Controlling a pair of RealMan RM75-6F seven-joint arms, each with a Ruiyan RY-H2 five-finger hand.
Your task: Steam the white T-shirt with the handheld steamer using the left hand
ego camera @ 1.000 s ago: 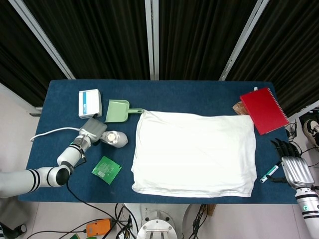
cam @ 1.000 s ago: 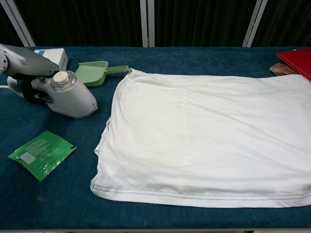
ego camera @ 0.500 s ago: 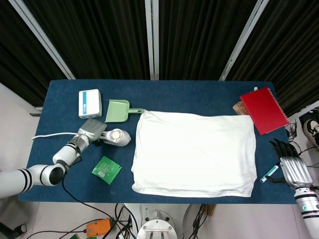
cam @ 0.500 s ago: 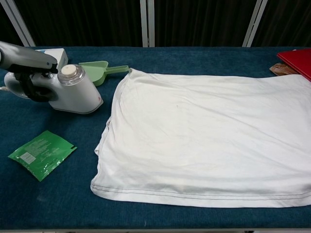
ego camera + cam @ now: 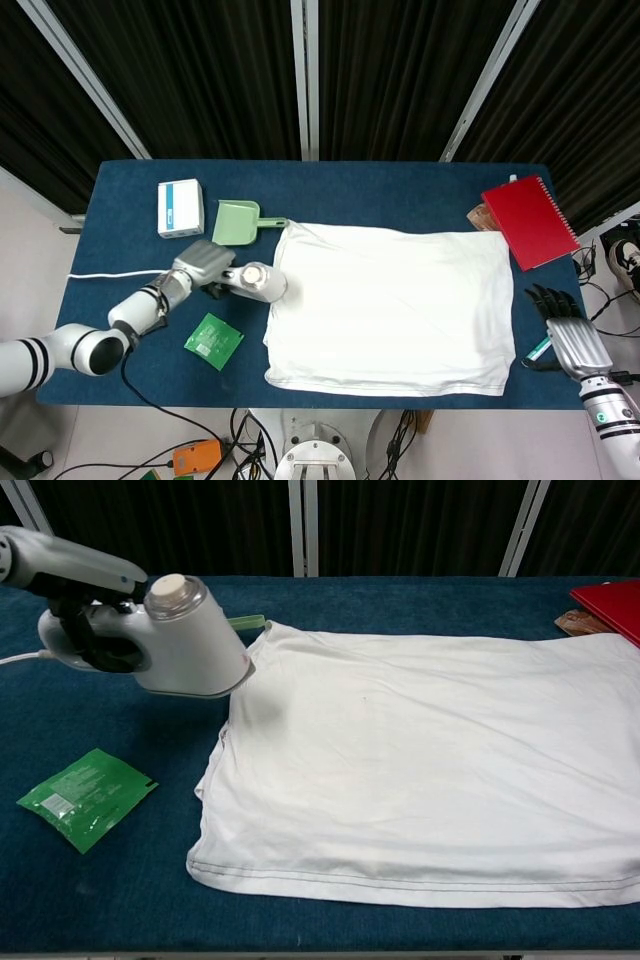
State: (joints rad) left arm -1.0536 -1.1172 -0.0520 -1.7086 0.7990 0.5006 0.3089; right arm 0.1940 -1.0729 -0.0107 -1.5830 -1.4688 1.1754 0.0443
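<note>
While the left robot hand (image 5: 203, 265) grips the handle of the white handheld steamer (image 5: 185, 640), the steamer's head sits at the left edge of the white T-shirt (image 5: 390, 305), and the chest view leaves unclear whether it presses on the cloth or hangs just above it. Most of the fingers are hidden behind the steamer's body; only dark parts wrapped through the handle show in the chest view, where the arm itself is cut off at the left edge. A white cord (image 5: 105, 273) trails from the steamer toward the left side of the blue surface (image 5: 330, 185).

The T-shirt lies flat and spread across the middle and right of the surface, its right side running out of the chest view. The right robot hand (image 5: 560, 325) shows only in the head view, over the right end of the surface, fingers apart and empty, its fingertips near a green-and-white pen (image 5: 538, 348) that it partly hides.

A green packet (image 5: 87, 795) lies in front of the steamer. A green dustpan (image 5: 238, 222) is mostly hidden behind the steamer in the chest view. A white box (image 5: 180, 207) sits beside the dustpan, and a red notebook (image 5: 529, 221) overlaps a brown item (image 5: 481, 216) too covered to identify.
</note>
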